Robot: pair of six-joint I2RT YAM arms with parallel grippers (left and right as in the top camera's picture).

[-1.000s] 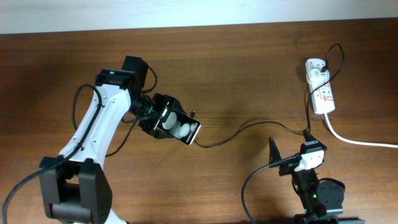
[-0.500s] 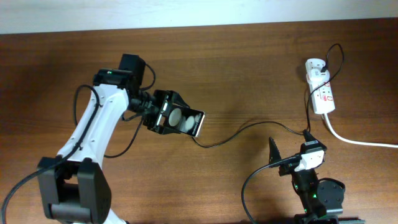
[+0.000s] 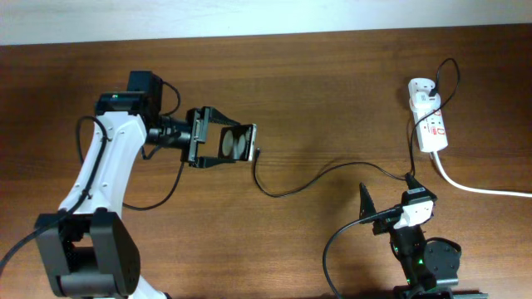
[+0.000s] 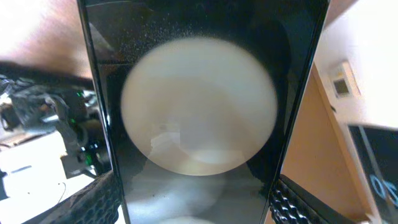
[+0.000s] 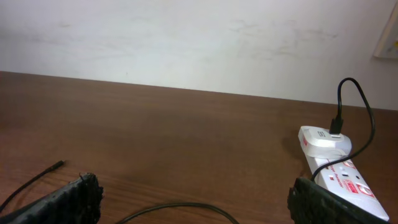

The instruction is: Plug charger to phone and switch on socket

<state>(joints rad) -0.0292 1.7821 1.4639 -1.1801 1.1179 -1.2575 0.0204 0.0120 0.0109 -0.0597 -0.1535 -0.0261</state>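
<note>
Since the earlier overhead frame the left hand [image 3: 233, 143] has carried the phone [image 4: 199, 28] up and to the left, toward the far side of the worktop [image 3: 332, 75], and turned it so that the hand now points level to the right; the near end of the charger [image 3: 274, 194] has stayed where it lay. Left hand clenched on the phone across its width, holding it clear of the worktop; the two pale round spots face up. The charger's tip sits just beside the phone's right edge; it is not seated. The cable runs right past the right hand [image 3: 387, 196] to the white adapter [image 3: 421, 87] on the socket [image 3: 434, 129]; socket lies far right, white cord [image 3: 482, 189] trailing off. Right hand released, fingers wide apart, grasping nothing.
</note>
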